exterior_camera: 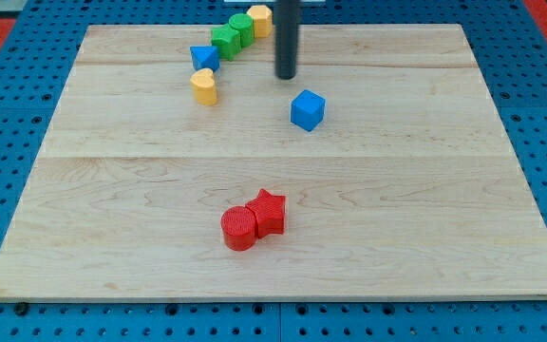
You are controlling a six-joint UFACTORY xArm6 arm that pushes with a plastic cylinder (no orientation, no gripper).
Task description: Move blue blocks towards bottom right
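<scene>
A blue cube (307,109) sits near the middle of the board, a little above centre. A second blue block (204,58), wedge-like in shape, lies at the upper left, touching a green block. My tip (285,76) rests on the board just above and slightly left of the blue cube, a short gap apart from it. The rod rises out of the view's top.
A yellow block (203,85) lies just below the blue wedge. Two green blocks (224,40) (242,26) and a yellow block (260,18) form a diagonal row at the top. A red cylinder (239,228) and red star (268,211) touch at lower centre. The wooden board (444,190) sits on blue pegboard.
</scene>
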